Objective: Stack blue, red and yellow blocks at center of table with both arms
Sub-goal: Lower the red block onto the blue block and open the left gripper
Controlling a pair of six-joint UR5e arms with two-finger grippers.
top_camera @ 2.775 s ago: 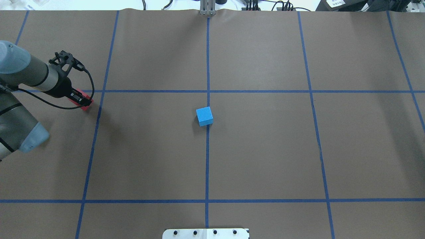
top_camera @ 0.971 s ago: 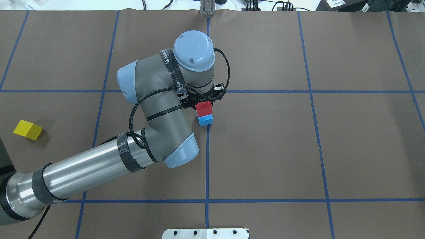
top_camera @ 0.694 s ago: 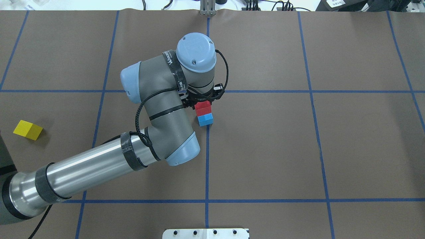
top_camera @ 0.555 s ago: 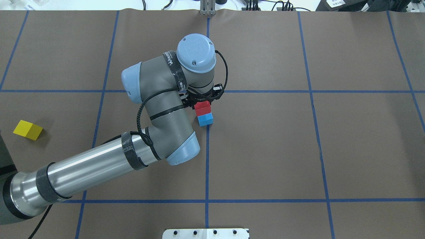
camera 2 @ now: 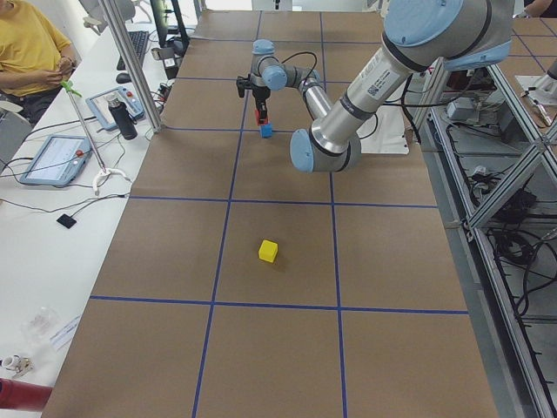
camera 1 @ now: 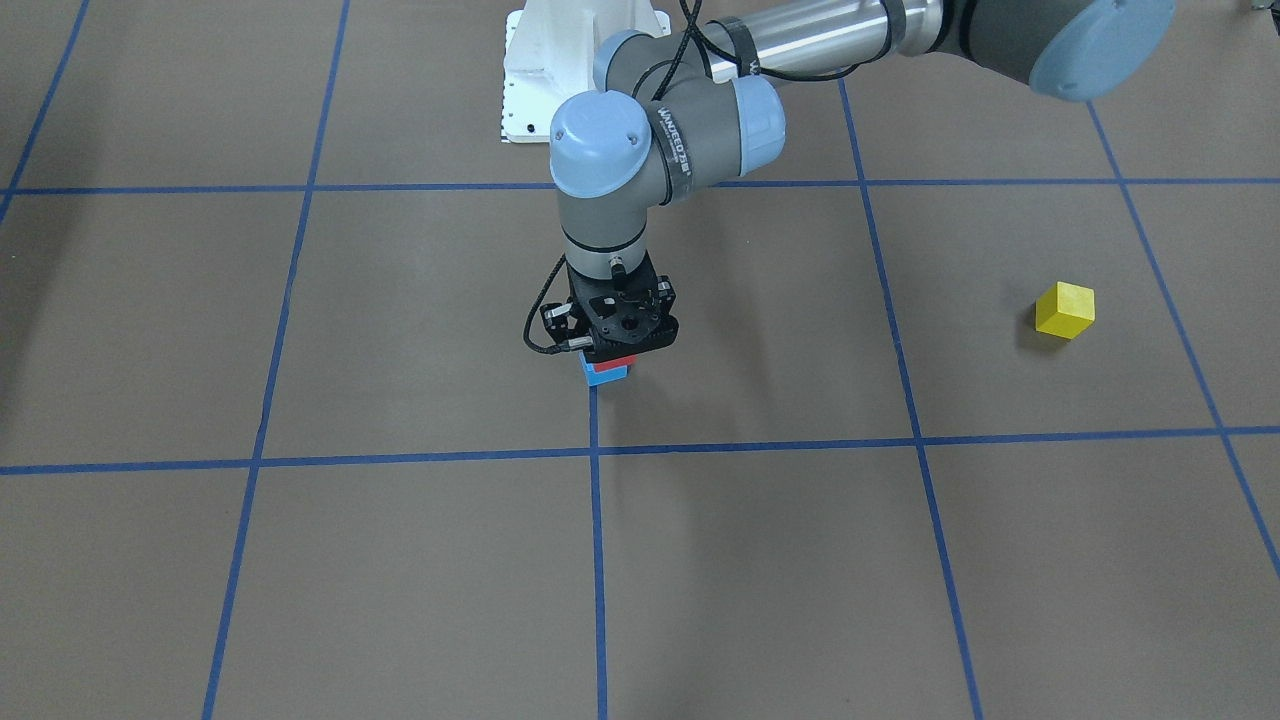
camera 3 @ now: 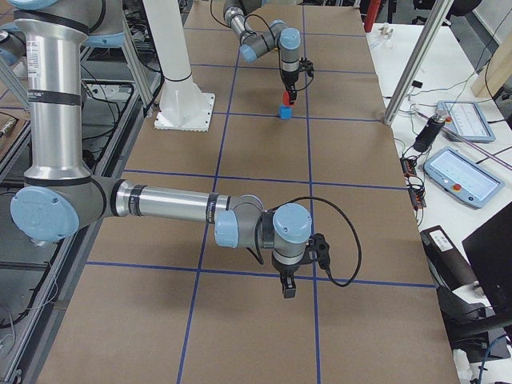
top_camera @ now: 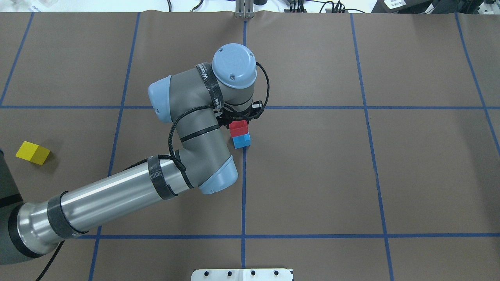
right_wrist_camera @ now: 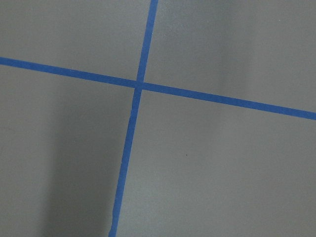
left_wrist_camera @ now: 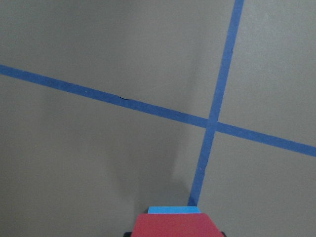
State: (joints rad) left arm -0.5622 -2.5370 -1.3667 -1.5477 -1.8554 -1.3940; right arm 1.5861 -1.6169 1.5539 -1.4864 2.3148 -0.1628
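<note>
A blue block (top_camera: 242, 142) sits on the tape line just nearer than the cross at the table's center. A red block (top_camera: 238, 128) is held just above it. My left gripper (top_camera: 238, 124) points straight down and is shut on the red block. The left wrist view shows the red block (left_wrist_camera: 173, 225) at the bottom edge with a strip of the blue block (left_wrist_camera: 174, 210) beyond it. A yellow block (top_camera: 33, 153) lies alone at the far left. My right gripper (camera 3: 286, 290) shows only in the exterior right view, low over the paper, and I cannot tell whether it is open or shut.
Brown paper with blue tape grid lines (top_camera: 243, 187) covers the table. The left arm's elbow and forearm (top_camera: 117, 195) stretch across the left half. A white base plate (top_camera: 242, 274) sits at the near edge. An operator (camera 2: 30, 48) sits beyond the far side.
The left arm carried the red block from the far left to the center and to just above the blue block. Over the last second its wrist and elbow shifted slightly right; the blocks stayed put.
</note>
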